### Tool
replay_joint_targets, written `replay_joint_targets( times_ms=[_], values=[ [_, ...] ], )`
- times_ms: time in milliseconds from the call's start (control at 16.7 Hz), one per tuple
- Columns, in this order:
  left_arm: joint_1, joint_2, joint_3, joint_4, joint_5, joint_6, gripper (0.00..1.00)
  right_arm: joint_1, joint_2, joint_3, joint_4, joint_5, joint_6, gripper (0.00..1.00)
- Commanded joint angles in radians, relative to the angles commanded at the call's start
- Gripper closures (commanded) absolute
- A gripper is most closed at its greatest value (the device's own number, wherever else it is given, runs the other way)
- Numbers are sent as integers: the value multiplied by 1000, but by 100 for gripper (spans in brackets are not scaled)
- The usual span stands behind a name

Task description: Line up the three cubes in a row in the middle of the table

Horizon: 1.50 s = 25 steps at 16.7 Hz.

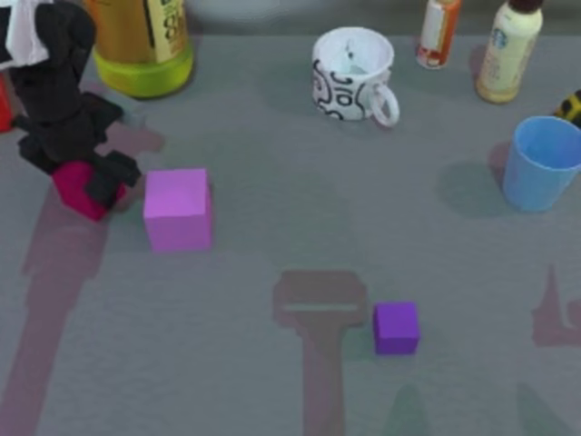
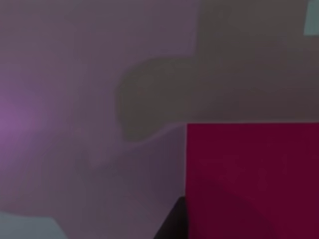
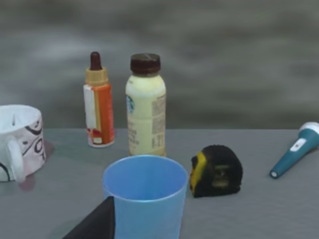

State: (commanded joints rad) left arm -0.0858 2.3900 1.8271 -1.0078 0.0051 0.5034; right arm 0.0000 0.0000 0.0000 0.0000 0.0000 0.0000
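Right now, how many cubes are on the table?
3. The magenta cube is at the table's left, under the left pincer. The pink-violet cube sits just right of it. The small purple cube is nearer the middle, toward the front. None seems hidden.

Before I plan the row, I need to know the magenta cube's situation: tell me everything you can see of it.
The dark magenta cube is plain and matte, with flat faces and no markings. It sits on the table at the far left, just left of the large pink cube, a narrow gap between them. The left gripper is down on it, covering much of its top.
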Motion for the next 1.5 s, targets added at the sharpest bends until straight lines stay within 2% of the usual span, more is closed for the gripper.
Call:
replay_joint_targets(
  times_ms=[600,1020,1500],
  values=[
    [-2,-20,6,-11,8,-4,100,0,0,0,0,0,0,0],
    [14,-68,166,-227,8,-4,100,0,0,0,0,0,0,0],
    [-13,-78,178,-243,6,-38,100,0,0,0,0,0,0,0]
  ],
)
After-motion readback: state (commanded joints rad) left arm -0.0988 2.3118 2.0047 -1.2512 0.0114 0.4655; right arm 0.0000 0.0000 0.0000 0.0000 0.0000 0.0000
